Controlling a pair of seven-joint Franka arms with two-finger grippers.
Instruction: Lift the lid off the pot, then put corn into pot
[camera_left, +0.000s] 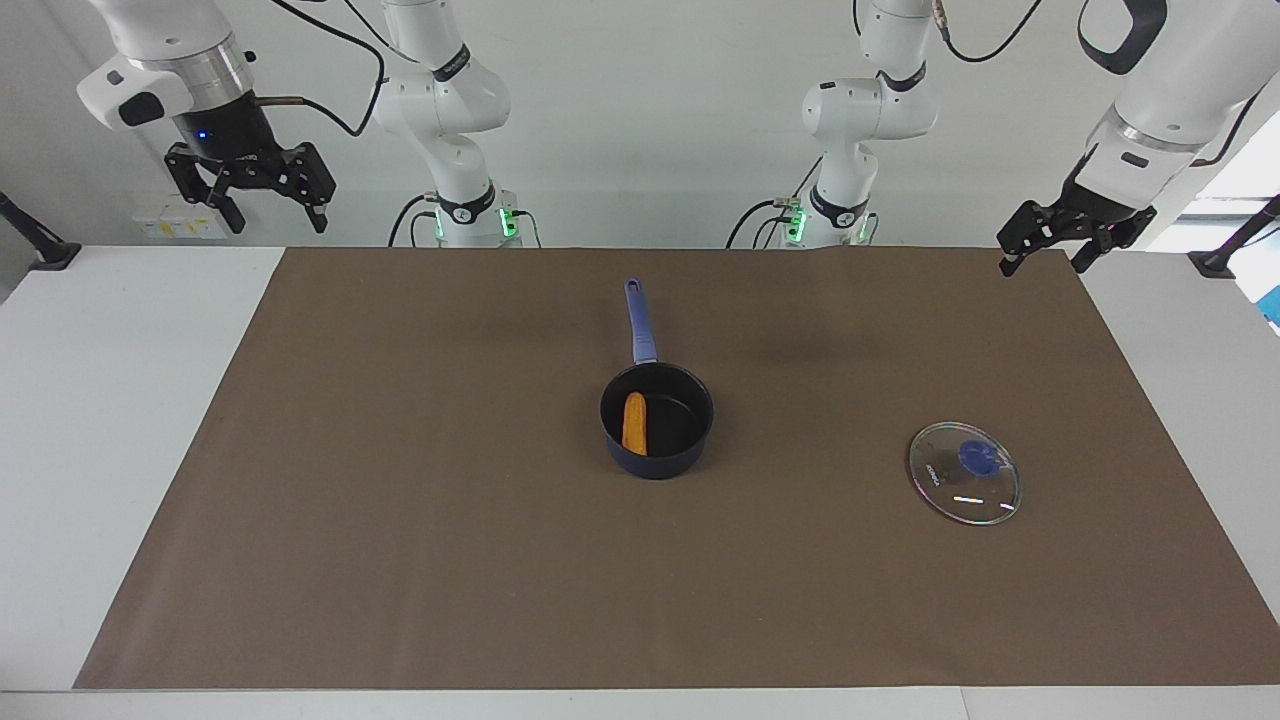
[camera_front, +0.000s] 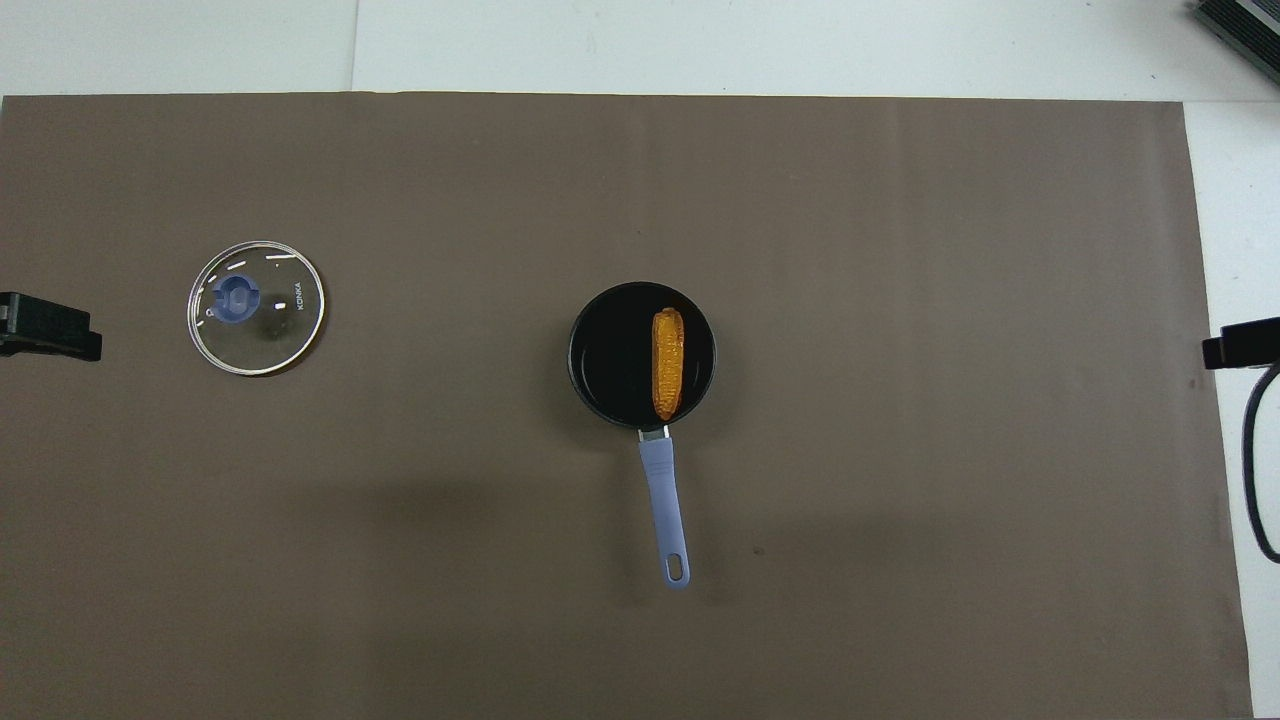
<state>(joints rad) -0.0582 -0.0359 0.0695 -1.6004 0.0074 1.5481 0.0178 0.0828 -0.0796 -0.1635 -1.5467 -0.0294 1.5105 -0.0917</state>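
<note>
So the pot (camera_left: 656, 420) sits mid-mat (camera_left: 400, 500) on the counter (camera_left: 100, 400), handle pointing toward the robots, with the corn (camera_left: 634, 422) lying inside it, off toward the right arm's side. The lid (camera_left: 964, 472) lies flat on the mat, well apart from the pot, toward the left arm's end.

surface: we see a white table (camera_left: 110, 400) | cover: a brown mat (camera_left: 420, 520) spread flat over most of it | on mat: the pot (camera_left: 657, 433) mid-mat, handle toward the robots; the lid (camera_left: 964, 473) flat, knob up, toward the left arm's end, well apart from the pot
</note>
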